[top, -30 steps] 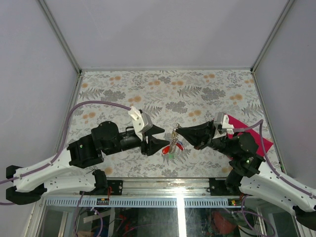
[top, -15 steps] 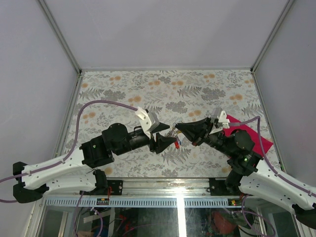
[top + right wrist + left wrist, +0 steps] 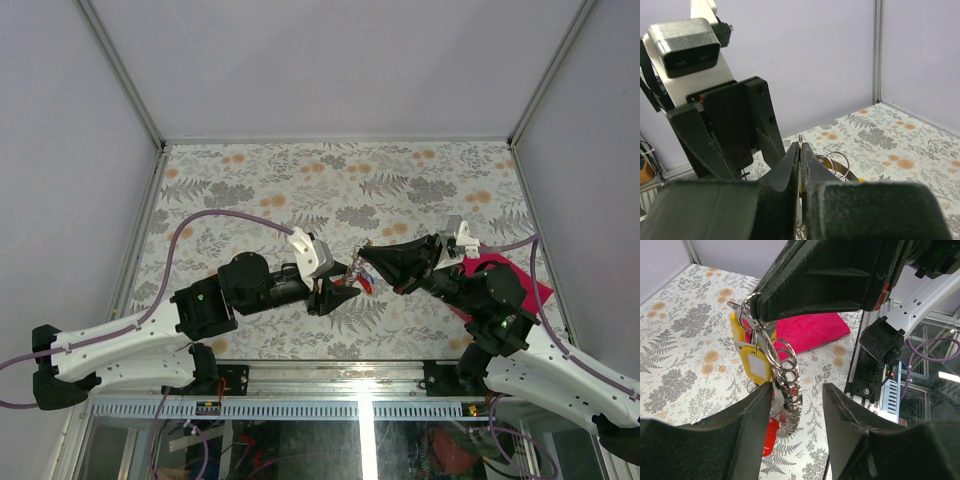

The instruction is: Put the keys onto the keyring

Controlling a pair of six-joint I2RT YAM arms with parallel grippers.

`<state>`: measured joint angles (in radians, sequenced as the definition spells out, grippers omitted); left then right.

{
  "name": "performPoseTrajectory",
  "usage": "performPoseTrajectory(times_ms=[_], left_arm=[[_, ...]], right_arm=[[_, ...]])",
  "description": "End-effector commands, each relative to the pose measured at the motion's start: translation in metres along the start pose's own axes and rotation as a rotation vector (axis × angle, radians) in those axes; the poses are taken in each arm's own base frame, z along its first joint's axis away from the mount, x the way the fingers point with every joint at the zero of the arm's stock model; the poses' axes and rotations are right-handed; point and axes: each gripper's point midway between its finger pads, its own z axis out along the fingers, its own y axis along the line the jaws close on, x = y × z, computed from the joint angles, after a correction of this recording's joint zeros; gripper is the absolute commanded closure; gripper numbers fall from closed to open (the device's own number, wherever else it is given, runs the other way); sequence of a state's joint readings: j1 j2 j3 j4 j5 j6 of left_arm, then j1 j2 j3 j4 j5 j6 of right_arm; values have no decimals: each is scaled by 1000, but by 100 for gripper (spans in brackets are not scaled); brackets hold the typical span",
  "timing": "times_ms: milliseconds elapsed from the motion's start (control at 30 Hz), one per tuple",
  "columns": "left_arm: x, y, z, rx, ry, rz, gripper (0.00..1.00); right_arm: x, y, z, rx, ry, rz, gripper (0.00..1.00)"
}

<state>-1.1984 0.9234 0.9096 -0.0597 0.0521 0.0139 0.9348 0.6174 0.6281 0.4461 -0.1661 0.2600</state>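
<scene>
Over the middle of the grey floral-print table top: thin silvery metal keyring, pinched at its uppermost loop in the closed tip of the black right gripper. Hanging under the keyring: keys with yellow and red plastic tags. Left of the keyring: black left gripper, fingers parted, one on each side of the hanging loops. Well to the right of the keyring, flat on the table, partly behind the right arm: folded magenta cloth.

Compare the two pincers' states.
Left pincer is open; right pincer is shut. Left pincer straddles the hanging keyring without clamping it; right pincer grips the keyring's top, carrying the keys. Both are black and meet tip to tip above the table.
</scene>
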Motion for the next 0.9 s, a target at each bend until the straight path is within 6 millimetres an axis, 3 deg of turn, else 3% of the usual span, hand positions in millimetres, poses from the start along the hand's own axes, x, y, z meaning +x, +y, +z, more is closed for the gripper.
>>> performPoseTrajectory(times_ms=[0, 333, 500, 733, 867], left_arm=[[-16, -3, 5, 13, -72, 21, 56], [-17, 3, 13, -20, -94, 10, 66], [-18, 7, 14, -37, -95, 10, 76], [-18, 5, 14, -31, -92, 11, 99], [-17, 4, 13, -24, -79, 11, 100]], right_arm=[[-62, 18, 1, -58, -168, -10, 100], [-63, 19, 1, -60, -170, 5, 100], [-63, 18, 1, -55, -169, 7, 100], [-58, 13, 0, -26, -157, 8, 100], [-59, 8, 0, 2, -155, 0, 94]])
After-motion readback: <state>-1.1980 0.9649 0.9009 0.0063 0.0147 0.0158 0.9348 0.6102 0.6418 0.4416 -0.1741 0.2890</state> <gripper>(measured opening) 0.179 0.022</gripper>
